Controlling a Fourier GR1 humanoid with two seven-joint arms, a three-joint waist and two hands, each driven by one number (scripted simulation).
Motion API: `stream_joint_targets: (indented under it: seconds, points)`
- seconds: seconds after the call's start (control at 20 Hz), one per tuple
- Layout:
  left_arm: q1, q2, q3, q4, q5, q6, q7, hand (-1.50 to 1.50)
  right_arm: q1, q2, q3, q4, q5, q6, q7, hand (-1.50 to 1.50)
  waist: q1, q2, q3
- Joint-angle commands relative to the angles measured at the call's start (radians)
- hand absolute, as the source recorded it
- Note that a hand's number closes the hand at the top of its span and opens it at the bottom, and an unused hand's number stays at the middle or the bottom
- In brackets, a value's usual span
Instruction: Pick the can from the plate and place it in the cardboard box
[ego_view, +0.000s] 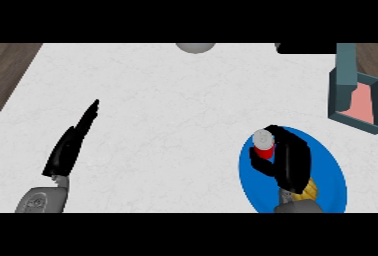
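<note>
Head view: right hand curled round the red can, on the blue plate. Left hand open, resting on the bench. Risk: can tips on lift or clips the box wall.

A red can with a silver top stands upright on the left part of a blue plate at the desk's near right. The box, teal-walled with a pink floor, sits at the far right edge.
</note>
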Motion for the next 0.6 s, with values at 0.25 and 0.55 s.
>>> stream_joint_targets:
  seconds: [0.25,0.55]
  points:
    - [-0.03,-0.024,0.017,0.091,-0.036,0.027,-0.057,0.0,0.072,0.011,-0.005,-0.099,0.128,-0.104,0.055,1.5,-0.005,0.003,0.002]
    - [-0.073,-0.022,-0.014,0.072,-0.032,-0.009,-0.031,0.0,-0.332,-0.075,-0.057,0.222,0.111,0.504,0.118,1.5,0.062,0.025,-0.001]
